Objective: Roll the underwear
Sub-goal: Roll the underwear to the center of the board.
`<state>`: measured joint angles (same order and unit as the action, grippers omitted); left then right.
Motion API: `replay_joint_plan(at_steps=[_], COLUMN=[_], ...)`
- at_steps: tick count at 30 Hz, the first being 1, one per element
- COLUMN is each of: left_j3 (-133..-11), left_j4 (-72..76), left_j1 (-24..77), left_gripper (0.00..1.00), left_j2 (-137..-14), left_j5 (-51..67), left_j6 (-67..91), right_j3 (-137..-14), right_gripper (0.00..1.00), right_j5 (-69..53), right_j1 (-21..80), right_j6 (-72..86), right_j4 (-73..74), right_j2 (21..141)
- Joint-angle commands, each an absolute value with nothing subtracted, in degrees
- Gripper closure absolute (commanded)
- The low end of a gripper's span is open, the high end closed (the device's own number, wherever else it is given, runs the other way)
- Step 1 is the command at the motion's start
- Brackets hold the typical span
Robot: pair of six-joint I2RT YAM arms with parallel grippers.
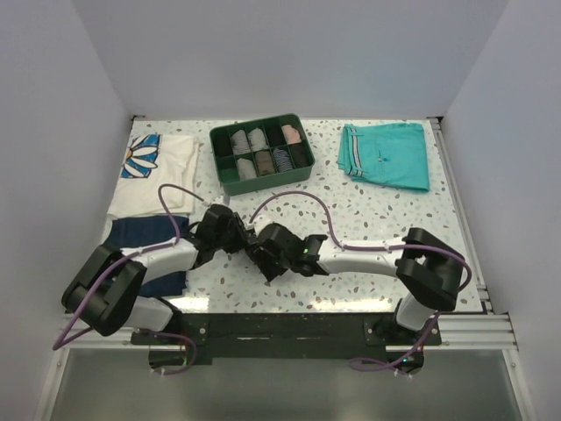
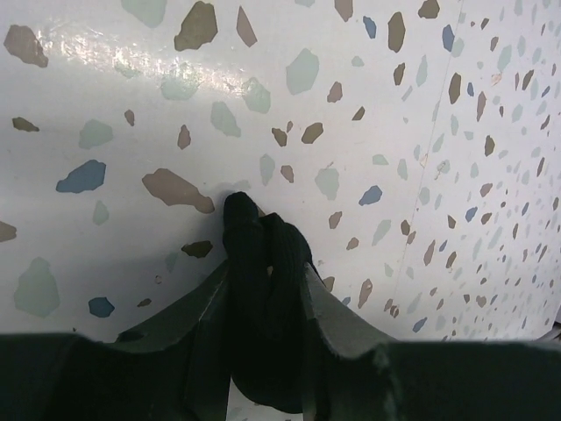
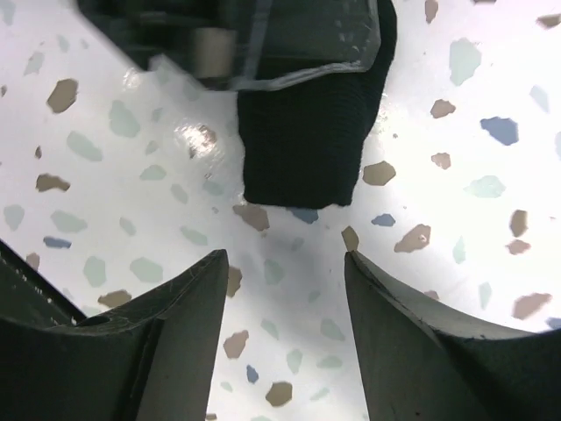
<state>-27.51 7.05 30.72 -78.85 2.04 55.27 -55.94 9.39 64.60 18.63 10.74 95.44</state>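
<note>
Left gripper [image 2: 267,338] clamped on the underwear [image 2: 263,254], a folded black bundle, low over the table [image 1: 377,219], mid-width, toward its near edge. Right gripper [image 3: 285,263] spread, empty, just beside the bundle's end. Squeeze evenly; any slack probably unfurls it.

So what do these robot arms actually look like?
The left arm and right arm are alike: white links between bulky black joint housings, each trailed by a looping purple cable. The left gripper and right gripper each end in two dark, tapering fingers.
</note>
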Motion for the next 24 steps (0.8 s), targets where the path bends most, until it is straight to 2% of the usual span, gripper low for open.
replay_joint_plan(at_steps=[1,15,24], left_j3=[-29.5,-30.8,-30.9], left_j4=[1.2,1.8,2.2], left_j1=[30.8,30.8,30.6], left_gripper=[0.97,0.98,0.99], left_j2=[-80.9,-85.3,-86.7], left_j5=[-2.0,4.6,6.4], left_j6=[51.6,55.7,56.8], right_j3=[-59.3,-56.7,-57.5], right_gripper=[0.38,0.34,0.34], right_j5=[20.2,20.6,24.3], right_j1=[67.5,68.6,68.7], right_j6=[10.2,10.6,10.0], right_j4=[14.6,-3.2,-4.3], right_j2=[91.3,96.1,103.0])
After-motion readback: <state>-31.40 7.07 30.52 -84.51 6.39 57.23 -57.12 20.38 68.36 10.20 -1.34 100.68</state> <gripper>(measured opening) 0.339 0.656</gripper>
